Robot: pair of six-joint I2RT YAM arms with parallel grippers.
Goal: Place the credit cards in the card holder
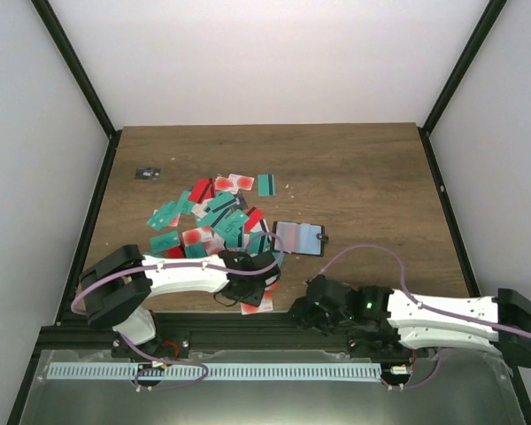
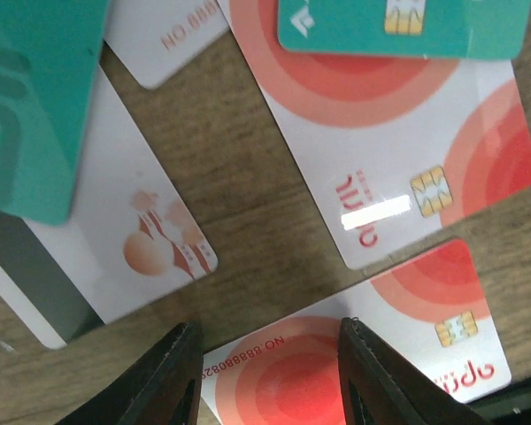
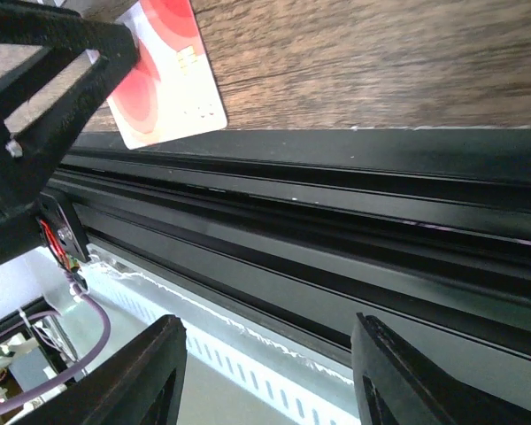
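The credit cards (image 1: 214, 212) lie in a loose pile, teal, red and white, left of the table's middle. The card holder (image 1: 298, 237) lies open to their right, grey and light blue inside. My left gripper (image 1: 255, 285) hangs low over the pile's near end. Its jaws (image 2: 270, 326) stand open astride a white card with a red circle (image 2: 354, 363) that lies flat on the wood. Beyond lie another red-circle card (image 2: 389, 150) and teal cards (image 2: 35, 97). My right gripper (image 1: 308, 312) is open and empty (image 3: 267, 323) over the table's front rail.
A tiny dark grey object (image 1: 147, 173) sits at the far left of the table. One white and red card (image 3: 164, 80) lies right at the table's front edge. The black frame rail (image 3: 336, 221) runs below it. Black posts stand at the table's back corners.
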